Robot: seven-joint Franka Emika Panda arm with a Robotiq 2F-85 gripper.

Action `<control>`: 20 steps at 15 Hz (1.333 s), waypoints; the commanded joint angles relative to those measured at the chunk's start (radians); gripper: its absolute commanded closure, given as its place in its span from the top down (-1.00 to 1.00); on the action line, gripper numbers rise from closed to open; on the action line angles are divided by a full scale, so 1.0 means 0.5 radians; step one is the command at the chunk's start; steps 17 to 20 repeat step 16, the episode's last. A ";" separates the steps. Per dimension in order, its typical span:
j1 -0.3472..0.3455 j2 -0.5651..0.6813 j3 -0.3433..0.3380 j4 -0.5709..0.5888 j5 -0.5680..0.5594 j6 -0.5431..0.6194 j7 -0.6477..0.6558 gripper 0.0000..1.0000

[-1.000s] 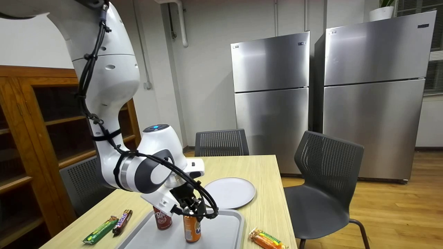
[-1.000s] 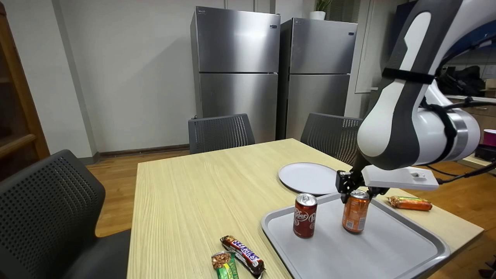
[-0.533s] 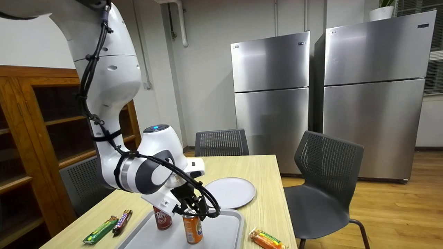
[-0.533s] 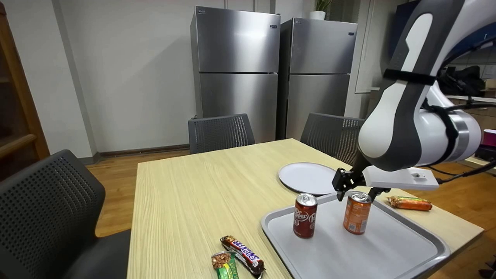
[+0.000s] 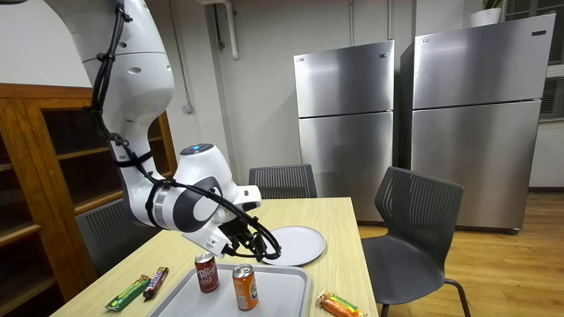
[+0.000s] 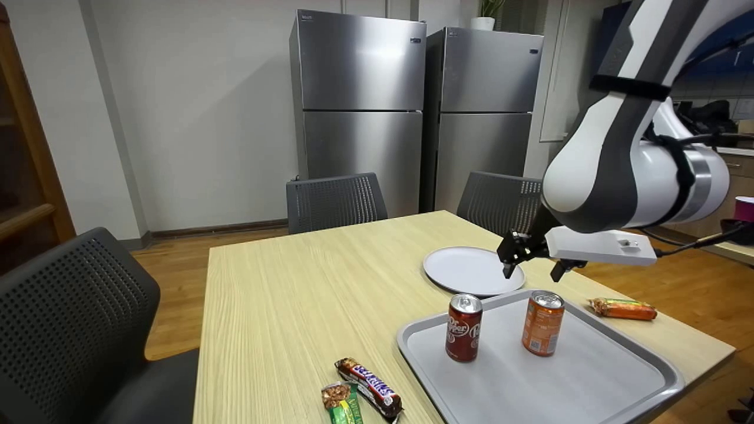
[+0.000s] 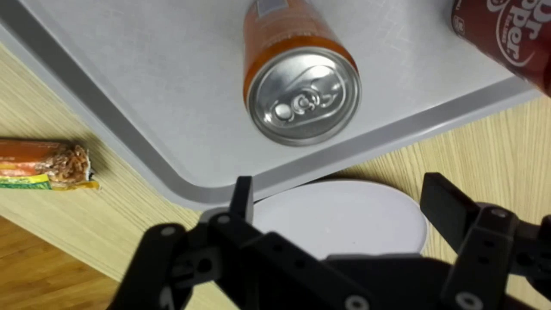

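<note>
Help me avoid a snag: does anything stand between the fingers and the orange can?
Nothing visible does: the open fingers are clear of the orange can, and the Dr Pepper can stands off to its side.

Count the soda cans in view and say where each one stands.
2. The Dr Pepper can stands on the gray tray, on the side toward the Snickers bar; the orange Fanta can stands on it too, toward the orange-wrapped granola bar. Both show fully in both exterior views.

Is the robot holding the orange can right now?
No, the orange can stands on the gray tray, apart from the open end effector.
</note>
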 commanded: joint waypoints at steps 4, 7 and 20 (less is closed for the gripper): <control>-0.029 -0.224 -0.009 -0.053 -0.026 -0.136 -0.082 1.00; -0.026 -0.308 -0.016 -0.075 -0.028 -0.208 -0.095 1.00; -0.010 -0.257 -0.009 -0.034 -0.005 -0.244 -0.045 1.00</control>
